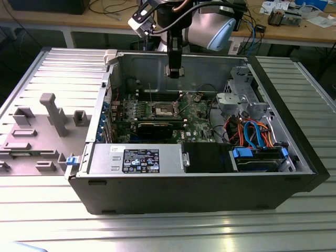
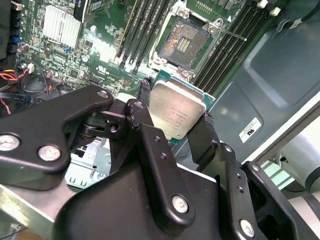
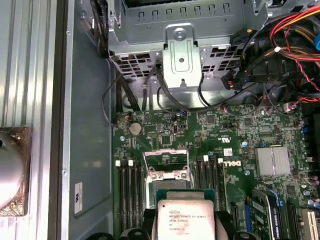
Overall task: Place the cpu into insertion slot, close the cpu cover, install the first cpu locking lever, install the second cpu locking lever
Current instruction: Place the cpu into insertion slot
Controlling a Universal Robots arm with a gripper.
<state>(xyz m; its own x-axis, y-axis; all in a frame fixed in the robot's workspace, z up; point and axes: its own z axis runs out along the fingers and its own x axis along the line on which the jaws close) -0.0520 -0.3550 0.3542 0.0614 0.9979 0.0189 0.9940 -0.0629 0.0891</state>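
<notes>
My gripper is shut on the cpu, a flat square chip with a silver top and green edge, pinched by two black fingers. In the first wrist view the cpu hangs above the green board, just short of the insertion slot. The insertion slot lies uncovered, its dark centre bare. The cpu cover, a thin metal frame, stands raised beside it. A thin lever rod sticks out from the socket. In the exterior view the gripper hovers over the open case above the insertion slot.
Black memory slots flank the socket on both sides. A metal drive cage with loose cables stands beyond it, and a grey heatsink is off to one side. The case's walls ring the board, and a labelled box sits at the front.
</notes>
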